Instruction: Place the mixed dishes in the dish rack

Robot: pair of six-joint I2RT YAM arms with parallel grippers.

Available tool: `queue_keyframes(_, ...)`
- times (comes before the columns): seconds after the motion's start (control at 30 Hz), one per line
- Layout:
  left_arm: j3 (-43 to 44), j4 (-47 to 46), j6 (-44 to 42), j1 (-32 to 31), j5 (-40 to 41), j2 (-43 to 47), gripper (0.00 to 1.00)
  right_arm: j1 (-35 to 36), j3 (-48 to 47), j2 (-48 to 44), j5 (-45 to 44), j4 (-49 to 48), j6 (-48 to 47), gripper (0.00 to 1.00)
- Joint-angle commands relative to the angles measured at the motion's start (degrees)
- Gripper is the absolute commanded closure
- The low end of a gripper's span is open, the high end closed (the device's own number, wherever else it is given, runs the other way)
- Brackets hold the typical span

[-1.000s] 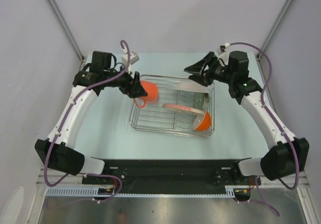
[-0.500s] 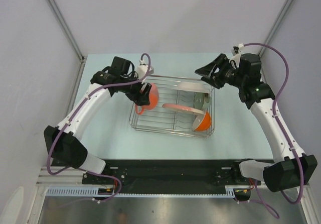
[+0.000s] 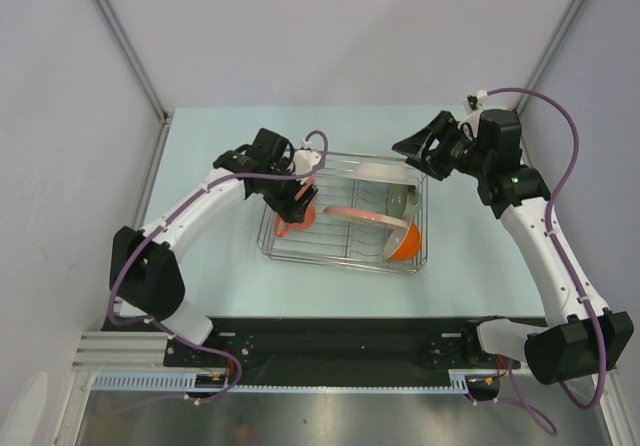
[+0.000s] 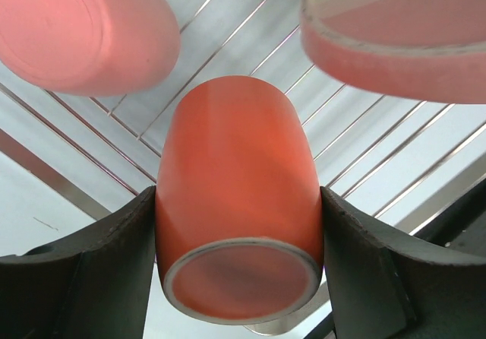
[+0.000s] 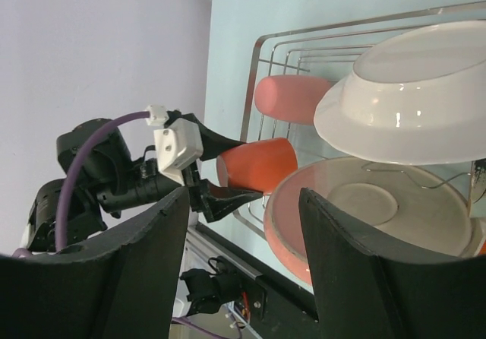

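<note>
Coral-pink cup (image 4: 235, 164), clamped sideways in the left claw (image 4: 240, 225), hangs over the dish rack (image 3: 335, 238) beneath, likely for setting down; right claw (image 3: 408, 146) hovers empty, jaws apart

I can't make out any readable txt, label, brand, no. or sign in my 3 views, incl. on the coral-pink cup (image 4: 239, 202) and the dish rack (image 3: 330, 258).

coral cup (image 4: 237, 202) sideways over rack (image 3: 340, 258); plates (image 3: 362, 213), bowls (image 3: 404, 242) apparently inside
</note>
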State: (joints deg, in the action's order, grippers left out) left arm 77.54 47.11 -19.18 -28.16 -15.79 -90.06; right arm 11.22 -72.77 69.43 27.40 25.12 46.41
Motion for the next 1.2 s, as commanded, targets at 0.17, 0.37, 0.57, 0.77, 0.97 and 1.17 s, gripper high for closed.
queue_keyframes(0.17,-3.00,-6.59,-2.35,-0.67,4.89,-2.13,1.00,-0.50,1.05,-2.54,-1.56,0.01,-2.03,0.36)
queue_keyframes(0.37,-3.71,-8.26,-2.09,-1.37,6.03,-4.07,1.00,-0.68,2.11,-2.72,-1.91,0.01,-2.38,0.36)
queue_keyframes(0.57,-5.99,-9.49,-1.91,-2.51,6.91,-4.86,1.00,-0.85,2.81,-2.63,-1.65,-0.34,-2.29,0.36)
queue_keyframes(0.77,-7.75,-9.85,-2.09,-4.09,8.06,-5.47,1.00,-0.85,3.34,-2.81,-1.56,-0.86,-2.03,0.36)
queue_keyframes(0.97,-7.84,-9.67,-1.74,-4.36,7.27,-6.18,0.97,-0.76,3.60,-3.16,-1.47,-1.04,-1.76,0.35)
queue_keyframes(1.17,-8.28,-9.41,-1.83,-4.36,6.74,-5.39,0.18,-0.50,3.95,-3.33,-1.64,-0.95,-1.94,0.35)
